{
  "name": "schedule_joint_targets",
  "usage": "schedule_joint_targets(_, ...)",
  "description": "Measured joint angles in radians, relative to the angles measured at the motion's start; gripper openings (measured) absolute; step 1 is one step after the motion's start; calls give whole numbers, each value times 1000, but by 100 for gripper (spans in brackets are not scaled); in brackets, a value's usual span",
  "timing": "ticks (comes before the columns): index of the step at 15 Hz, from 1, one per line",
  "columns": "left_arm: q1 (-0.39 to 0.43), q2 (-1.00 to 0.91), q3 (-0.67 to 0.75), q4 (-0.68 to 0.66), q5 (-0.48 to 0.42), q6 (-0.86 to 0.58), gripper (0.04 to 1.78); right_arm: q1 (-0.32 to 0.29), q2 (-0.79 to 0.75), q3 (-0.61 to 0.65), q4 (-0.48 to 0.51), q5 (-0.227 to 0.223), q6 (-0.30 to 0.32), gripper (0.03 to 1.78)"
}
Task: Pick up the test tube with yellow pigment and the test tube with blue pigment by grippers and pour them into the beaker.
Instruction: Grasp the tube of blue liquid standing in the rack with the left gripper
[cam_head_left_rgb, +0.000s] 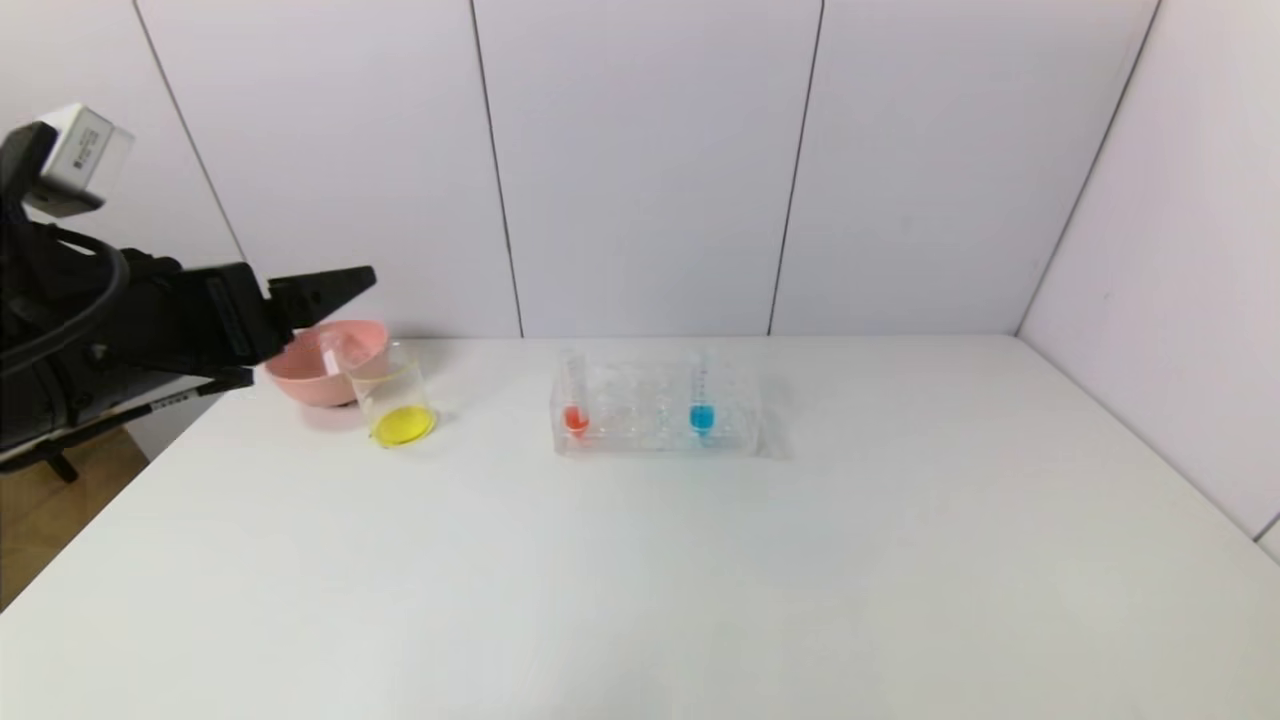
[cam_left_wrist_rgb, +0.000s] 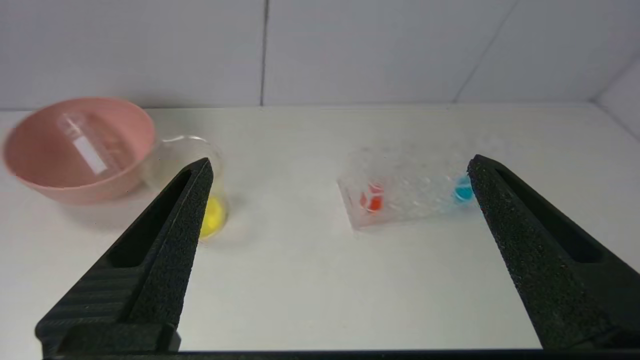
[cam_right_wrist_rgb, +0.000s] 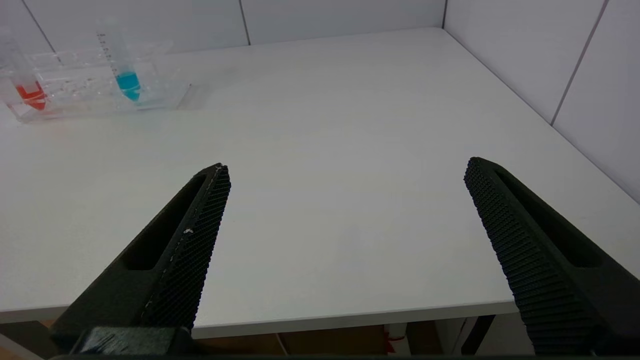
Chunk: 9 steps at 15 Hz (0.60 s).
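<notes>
White bench carries the beaker (cam_head_left_rgb: 398, 405), yellow-bottomed, mid-left of the head view, just below-right of my left pincer (cam_left_wrist_rgb: 340, 170), fingers apart, empty; blue tube (cam_head_left_rgb: 701, 395) stands mid-frame in its rack (cam_head_left_rgb: 655, 415).

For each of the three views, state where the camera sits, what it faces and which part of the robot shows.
Head: high on the robot, facing down at the table; left gripper shows, above the pink bowl.
Left wrist: behind the open jaws, facing the beaker and rack.
Right wrist: behind the right gripper, jaws open at the table's near edge.
All three share the rack's blue tube.
</notes>
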Motion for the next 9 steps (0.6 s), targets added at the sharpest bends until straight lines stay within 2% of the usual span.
schedule_joint_targets(5,-197,42,46,-20,16,-17,178,0,0,0,0,0,0,171)
schedule_joint_targets(9,-304,161,54,-151,107,-15,178,0,0,0,0,0,-1,171)
